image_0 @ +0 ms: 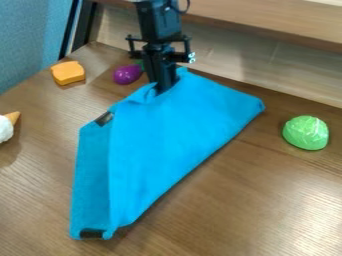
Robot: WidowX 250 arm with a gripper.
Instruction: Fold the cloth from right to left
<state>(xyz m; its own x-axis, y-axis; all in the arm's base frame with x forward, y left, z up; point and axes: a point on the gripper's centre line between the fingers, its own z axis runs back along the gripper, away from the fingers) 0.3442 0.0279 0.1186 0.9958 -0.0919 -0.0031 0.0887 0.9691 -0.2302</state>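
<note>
The gripper (162, 89) hangs down at the upper middle, its fingertips pressed into the top part of the blue cloth (175, 135), where the fabric bunches around them. Whether the fingers are apart or together is hidden by the folds. The cloth lies partly on the table, with its upper layer held raised by the gripper; a darker lower layer shows along its left side. Black patches show at its upper left edge and its bottom left corner. Its rounded right corner points toward the green toy.
A purple toy (127, 74) lies just left of the gripper, with an orange block (67, 72) farther left. An ice cream toy (7, 127) is at the left edge, a green toy cabbage (306, 132) at right. A wooden ledge (267, 27) runs behind.
</note>
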